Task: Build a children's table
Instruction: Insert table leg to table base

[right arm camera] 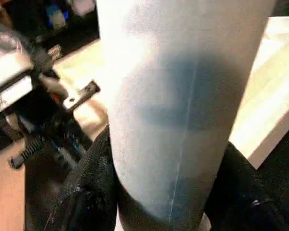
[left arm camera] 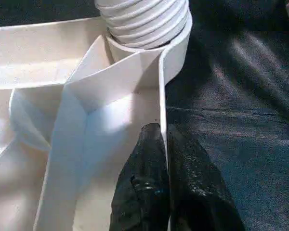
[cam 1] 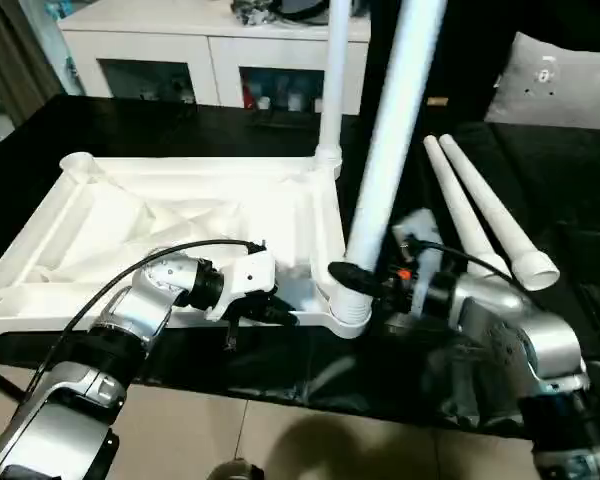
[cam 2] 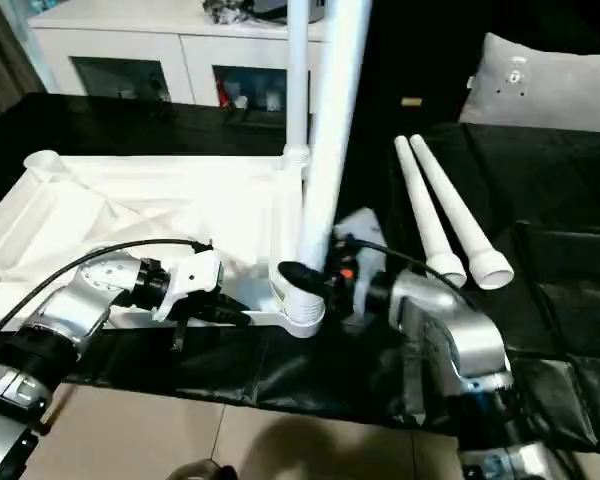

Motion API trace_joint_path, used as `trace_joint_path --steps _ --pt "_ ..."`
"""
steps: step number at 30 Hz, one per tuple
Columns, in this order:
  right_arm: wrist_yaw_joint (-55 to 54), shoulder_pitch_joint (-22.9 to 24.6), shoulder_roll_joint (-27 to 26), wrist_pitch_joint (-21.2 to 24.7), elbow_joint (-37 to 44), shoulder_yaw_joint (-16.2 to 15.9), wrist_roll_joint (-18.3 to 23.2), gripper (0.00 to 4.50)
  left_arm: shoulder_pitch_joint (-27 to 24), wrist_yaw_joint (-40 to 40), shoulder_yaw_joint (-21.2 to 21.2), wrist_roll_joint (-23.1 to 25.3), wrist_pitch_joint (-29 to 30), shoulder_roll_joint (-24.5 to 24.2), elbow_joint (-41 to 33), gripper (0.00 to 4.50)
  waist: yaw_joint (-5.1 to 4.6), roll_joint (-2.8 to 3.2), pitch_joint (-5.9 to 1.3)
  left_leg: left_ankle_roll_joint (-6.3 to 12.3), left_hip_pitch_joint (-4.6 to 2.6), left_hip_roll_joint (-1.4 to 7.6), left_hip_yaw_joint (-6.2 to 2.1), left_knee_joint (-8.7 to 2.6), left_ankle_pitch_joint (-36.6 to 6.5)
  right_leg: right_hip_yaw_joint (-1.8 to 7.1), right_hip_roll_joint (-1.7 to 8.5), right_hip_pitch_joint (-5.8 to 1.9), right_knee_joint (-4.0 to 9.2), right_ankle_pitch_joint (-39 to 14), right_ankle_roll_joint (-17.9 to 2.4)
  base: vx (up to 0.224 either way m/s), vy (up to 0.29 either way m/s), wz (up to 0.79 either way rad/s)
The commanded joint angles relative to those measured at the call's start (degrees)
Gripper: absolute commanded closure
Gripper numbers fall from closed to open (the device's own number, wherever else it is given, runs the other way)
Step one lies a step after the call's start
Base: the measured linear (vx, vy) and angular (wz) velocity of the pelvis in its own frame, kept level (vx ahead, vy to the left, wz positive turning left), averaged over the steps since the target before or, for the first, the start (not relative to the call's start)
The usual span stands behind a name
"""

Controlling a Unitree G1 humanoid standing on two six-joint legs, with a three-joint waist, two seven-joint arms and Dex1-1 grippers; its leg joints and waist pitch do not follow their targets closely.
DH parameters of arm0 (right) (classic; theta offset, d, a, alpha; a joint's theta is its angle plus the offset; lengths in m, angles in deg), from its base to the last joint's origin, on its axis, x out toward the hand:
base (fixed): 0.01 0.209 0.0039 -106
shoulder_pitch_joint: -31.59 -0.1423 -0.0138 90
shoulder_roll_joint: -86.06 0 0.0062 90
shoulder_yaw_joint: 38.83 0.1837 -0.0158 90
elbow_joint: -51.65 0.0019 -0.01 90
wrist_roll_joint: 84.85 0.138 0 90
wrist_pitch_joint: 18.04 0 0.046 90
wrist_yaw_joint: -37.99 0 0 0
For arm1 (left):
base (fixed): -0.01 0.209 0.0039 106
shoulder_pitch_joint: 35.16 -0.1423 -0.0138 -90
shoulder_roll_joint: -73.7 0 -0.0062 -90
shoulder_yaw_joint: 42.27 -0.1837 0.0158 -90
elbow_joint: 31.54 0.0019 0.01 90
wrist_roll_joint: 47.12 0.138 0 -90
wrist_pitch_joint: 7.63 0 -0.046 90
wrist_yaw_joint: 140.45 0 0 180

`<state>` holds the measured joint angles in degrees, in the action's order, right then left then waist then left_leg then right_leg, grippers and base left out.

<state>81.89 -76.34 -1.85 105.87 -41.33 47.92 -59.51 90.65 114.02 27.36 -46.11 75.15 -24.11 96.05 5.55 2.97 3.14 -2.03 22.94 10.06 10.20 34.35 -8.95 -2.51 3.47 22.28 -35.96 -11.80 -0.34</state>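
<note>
The white table top point(cam 1: 130, 215) lies upside down on the black work surface, ribs facing up. One leg point(cam 1: 334, 80) stands in its far right corner socket. A second leg point(cam 1: 390, 130) stands slightly tilted in the near right socket point(cam 1: 348, 312), its ribbed end point(left arm camera: 144, 19) seated there. My right gripper point(cam 1: 365, 282) is shut on this leg just above the socket, with a finger on each side point(right arm camera: 94, 173). My left gripper point(cam 1: 278, 312) is shut on the top's near rim point(left arm camera: 161, 96), close to that socket. Two loose legs point(cam 1: 485, 215) lie side by side at the right.
The black-covered work surface point(cam 1: 180, 130) ends just in front of the table top, with tiled floor point(cam 1: 280, 440) below. A white cabinet point(cam 1: 210, 40) stands behind. A grey cushion point(cam 1: 565, 80) rests at the back right.
</note>
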Motion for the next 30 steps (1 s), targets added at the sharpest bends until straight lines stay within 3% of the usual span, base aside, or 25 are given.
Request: trace_joint_path --steps 1,4,7,10,13,14,17,18,22,26,30 --pt "-0.3 3.2 0.6 0.0 -2.6 -1.3 -1.5 2.62 0.4 -0.2 0.4 -0.3 -0.4 0.2 -1.6 4.5 0.02 0.34 -4.07 -1.34 -1.99 3.3 -1.35 -4.3 -16.5 2.51 5.04 -1.79 4.55 -9.0 -12.8 0.0 0.0 0.0" --pt "0.5 4.8 0.9 -1.9 -1.7 -2.1 -2.2 2.62 0.5 -0.6 0.5 -0.2 -0.6 0.3 -1.4 4.5 -0.03 0.37 -3.97 -1.5 -1.98 3.2 -1.42 -4.42 -17.5 2.49 5.08 -1.88 4.63 -9.8 -12.8 0.0 0.0 0.0" --pt "0.6 9.1 1.9 -7.7 1.4 -5.4 -6.6 2.62 0.7 -2.2 1.2 -0.2 -0.6 1.0 -0.6 4.5 0.24 0.52 -3.69 -1.67 -2.08 3.31 -1.44 -4.55 -18.6 2.63 5.15 -1.63 5.04 -11.9 -11.7 0.0 0.0 0.0" --pt "0.7 10.1 2.1 -8.8 1.6 -6.1 -7.2 2.62 0.5 -2.3 1.2 -0.2 -0.6 1.0 -0.9 4.5 0.13 0.54 -3.39 -1.73 -2.12 3.21 -1.58 -4.78 -20.4 2.63 5.16 -1.58 5.29 -14.7 -11.2 0.0 0.0 0.0" --pt "0.2 10.7 2.2 -10.6 0.8 -7.0 -8.6 2.62 0.0 -2.3 1.2 -0.2 -0.5 0.9 -1.4 4.5 -0.05 0.48 -2.85 -1.9 -2.33 3.17 -1.7 -4.98 -22.8 2.72 5.26 -1.25 5.85 -19.4 -10.4 0.0 0.0 0.0" --pt "0.5 10.7 2.9 -11.9 -0.4 -8.9 -10.5 2.62 -0.6 -2.0 1.0 -0.2 -0.4 0.7 -2.1 4.5 -0.17 0.24 -2.47 -2.08 -2.4 3.26 -1.8 -5.21 -23.8 2.77 5.32 -1.11 6.1 -21.1 -10.0 0.0 0.0 0.0" --pt "0.8 10.9 3.3 -12.7 -0.8 -10.0 -11.6 2.62 -1.0 -1.8 0.9 -0.1 -0.3 0.5 -2.9 4.5 -0.46 0.15 -2.19 -2.32 -2.73 3.28 -1.94 -5.6 -25.3 2.85 5.33 -1.17 6.28 -22.9 -9.6 0.0 0.0 0.0" --pt "1.2 10.8 3.6 -12.7 -1.1 -10.6 -12.0 2.62 -1.4 -1.5 0.8 -0.2 -0.2 0.3 -3.7 4.5 -0.73 -0.15 -1.89 -2.14 -2.86 3.27 -1.89 -5.81 -25.5 2.91 5.27 -1.06 6.59 -23.6 -9.3 0.0 0.0 0.0" --pt "3.7 8.8 4.6 -11.8 -3.0 -13.0 -13.5 2.62 -1.7 0.5 -0.1 -0.1 -0.6 -0.6 -5.7 4.5 -1.07 -0.15 -1.62 -1.79 -2.84 3.36 -1.98 -6.09 -25.4 2.99 5.2 -1.04 6.54 -23.4 -9.2 0.0 0.0 0.0" --pt "7.8 5.6 6.1 -10.5 -5.9 -16.3 -14.5 2.62 0.1 2.0 -0.5 -0.1 -1.1 -0.6 -5.9 4.5 -1.31 -0.46 -1.23 -1.55 -2.86 3.4 -1.83 -6.25 -25.4 3.1 5.21 -0.93 6.71 -22.6 -9.6 0.0 0.0 0.0" --pt "10.0 3.8 6.3 -9.7 -8.2 -17.6 -14.8 2.62 2.6 2.7 -0.8 0.3 -2.2 0.0 -4.0 4.5 -1.34 -0.46 -1.07 -1.75 -3.0 3.45 -1.85 -6.36 -25.9 3.19 5.31 -0.89 6.93 -24.1 -9.7 0.0 0.0 0.0"
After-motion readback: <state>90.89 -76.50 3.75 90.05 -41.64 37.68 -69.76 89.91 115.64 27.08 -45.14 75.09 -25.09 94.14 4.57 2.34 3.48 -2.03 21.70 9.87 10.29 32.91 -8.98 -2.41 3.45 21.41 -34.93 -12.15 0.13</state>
